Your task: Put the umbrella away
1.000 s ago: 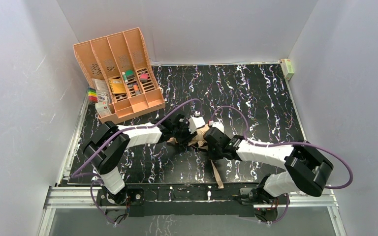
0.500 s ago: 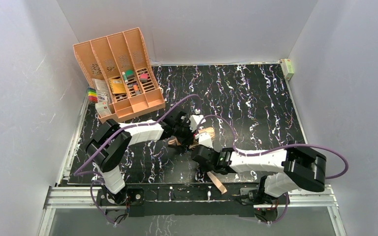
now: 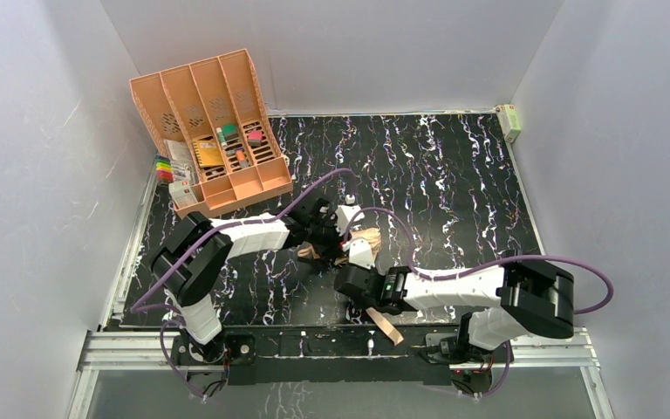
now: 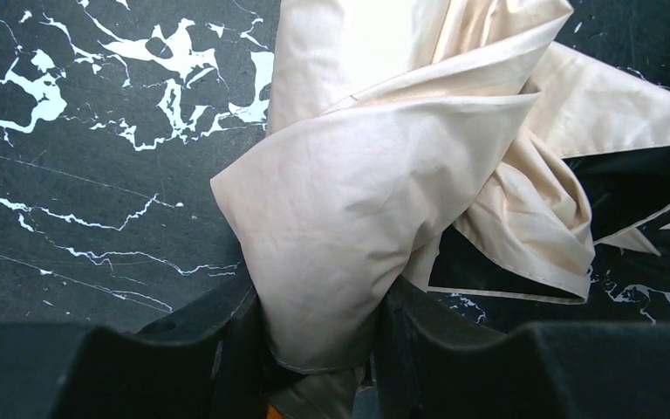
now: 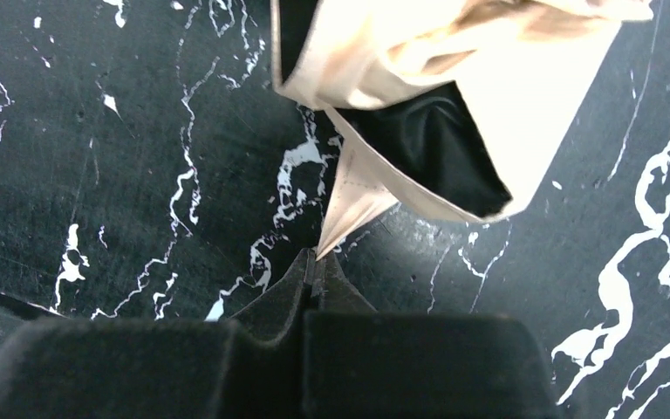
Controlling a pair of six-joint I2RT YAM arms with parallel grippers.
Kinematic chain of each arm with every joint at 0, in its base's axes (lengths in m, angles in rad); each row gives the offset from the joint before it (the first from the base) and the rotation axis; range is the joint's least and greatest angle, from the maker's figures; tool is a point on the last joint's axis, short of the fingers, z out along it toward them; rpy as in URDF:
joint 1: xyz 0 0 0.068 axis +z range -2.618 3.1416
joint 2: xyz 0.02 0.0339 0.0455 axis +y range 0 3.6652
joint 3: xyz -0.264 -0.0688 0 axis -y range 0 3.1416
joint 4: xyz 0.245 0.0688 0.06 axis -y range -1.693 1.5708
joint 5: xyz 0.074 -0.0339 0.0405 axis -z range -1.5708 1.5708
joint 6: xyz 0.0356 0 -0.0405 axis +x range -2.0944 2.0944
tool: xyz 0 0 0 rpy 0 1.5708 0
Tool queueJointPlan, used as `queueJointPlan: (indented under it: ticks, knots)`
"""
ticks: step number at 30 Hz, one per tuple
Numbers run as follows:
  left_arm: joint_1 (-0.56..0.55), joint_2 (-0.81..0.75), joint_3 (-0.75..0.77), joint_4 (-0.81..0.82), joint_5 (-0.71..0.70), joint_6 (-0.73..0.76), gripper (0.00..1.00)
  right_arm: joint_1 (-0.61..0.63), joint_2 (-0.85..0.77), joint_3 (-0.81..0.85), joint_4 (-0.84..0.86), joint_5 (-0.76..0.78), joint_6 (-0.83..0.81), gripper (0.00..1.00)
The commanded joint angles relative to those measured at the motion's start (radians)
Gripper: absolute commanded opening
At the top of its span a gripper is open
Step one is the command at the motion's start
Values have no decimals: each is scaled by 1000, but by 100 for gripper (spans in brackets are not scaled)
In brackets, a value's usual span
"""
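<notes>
1. The umbrella [image 3: 365,237] lies crumpled mid-surface [image 3: 454,175], between the two grippers.
2. The left gripper [image 4: 318,327] has its jaws clamped on a bunched fold of the peach fabric.
3. The right gripper [image 5: 314,262] has its jaws closed, pinching the umbrella's strap.
4. An organizer [image 3: 214,131] stands at the far-left corner.

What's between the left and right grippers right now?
Only the umbrella: in the top view its bunched fabric spans the gap. The wrist views show the left gripper clamping a fold and the right gripper pinching the umbrella's strap.
</notes>
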Motion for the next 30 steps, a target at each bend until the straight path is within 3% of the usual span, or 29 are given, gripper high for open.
queueJointPlan:
  ticks: [1, 12, 21, 30]
  knots:
    - [62, 11, -49, 85, -241, 17, 0, 66, -67, -86, -149, -251, 120, 0]
    - [59, -5, -83, 90, -224, 35, 0, 66, -242, -221, -165, -303, 252, 1]
    - [58, 1, -80, 91, -217, 40, 0, 66, -295, -231, -236, -317, 289, 14]
    - [58, 4, -78, 88, -213, 45, 0, 66, -319, -223, -270, -296, 309, 0]
